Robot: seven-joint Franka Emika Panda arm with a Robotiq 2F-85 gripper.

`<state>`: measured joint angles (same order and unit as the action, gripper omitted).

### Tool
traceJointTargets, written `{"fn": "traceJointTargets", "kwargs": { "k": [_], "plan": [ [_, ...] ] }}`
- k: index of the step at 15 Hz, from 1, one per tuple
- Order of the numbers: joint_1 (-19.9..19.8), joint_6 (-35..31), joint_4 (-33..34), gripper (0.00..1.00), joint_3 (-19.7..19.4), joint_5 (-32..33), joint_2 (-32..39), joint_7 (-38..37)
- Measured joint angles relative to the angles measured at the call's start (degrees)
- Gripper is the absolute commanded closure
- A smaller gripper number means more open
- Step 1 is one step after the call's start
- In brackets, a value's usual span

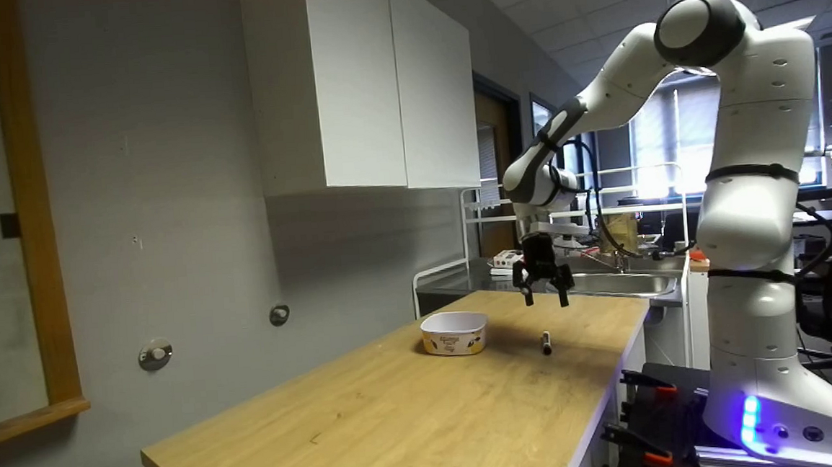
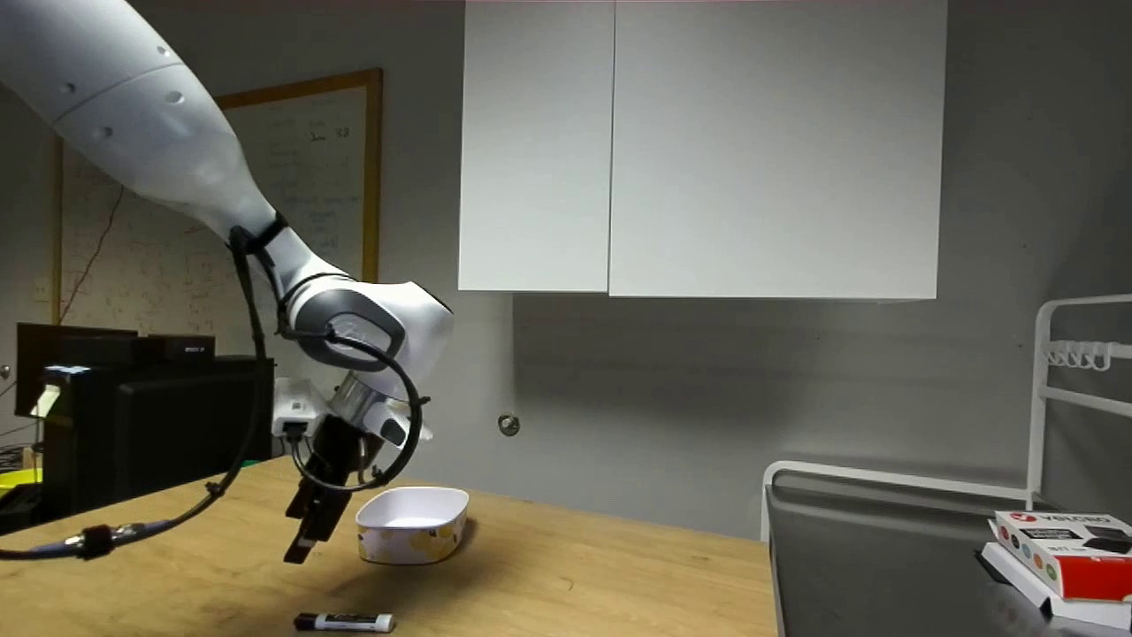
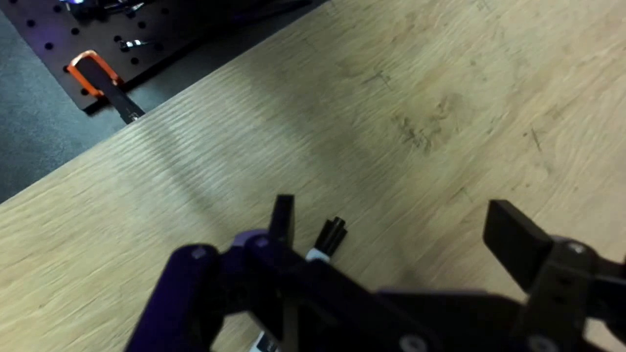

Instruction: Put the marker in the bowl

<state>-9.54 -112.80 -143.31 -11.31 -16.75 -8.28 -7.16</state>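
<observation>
Hovering with fingers (image 3: 516, 244) wide and empty, the gripper (image 1: 546, 300) seemed liable to roll the marker (image 2: 345, 623), lying on the table (image 1: 413, 421) near the bowl (image 2: 409, 541), if an off-centre descent struck it.

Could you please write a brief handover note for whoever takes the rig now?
The gripper is open, holding nothing, above the table.
The marker lies on the table, partly behind the gripper in the wrist view.
The bowl stands upright on the table, apart from the marker.
Done: no grasp or placement yet.
Left: grasp the marker, lift it, release it in the bowl.
</observation>
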Motion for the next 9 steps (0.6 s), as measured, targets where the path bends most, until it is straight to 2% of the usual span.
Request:
{"fn": "traceJointTargets", "kwargs": {
  "k": [4, 9],
  "plan": [
    [-0.4, -6.3, 2.6, 0.00, 0.0, -3.6, 6.4, -8.6],
    [-0.7, -15.2, 3.9, 0.00, -0.2, -3.3, 12.6, -21.5]
  ]
}}
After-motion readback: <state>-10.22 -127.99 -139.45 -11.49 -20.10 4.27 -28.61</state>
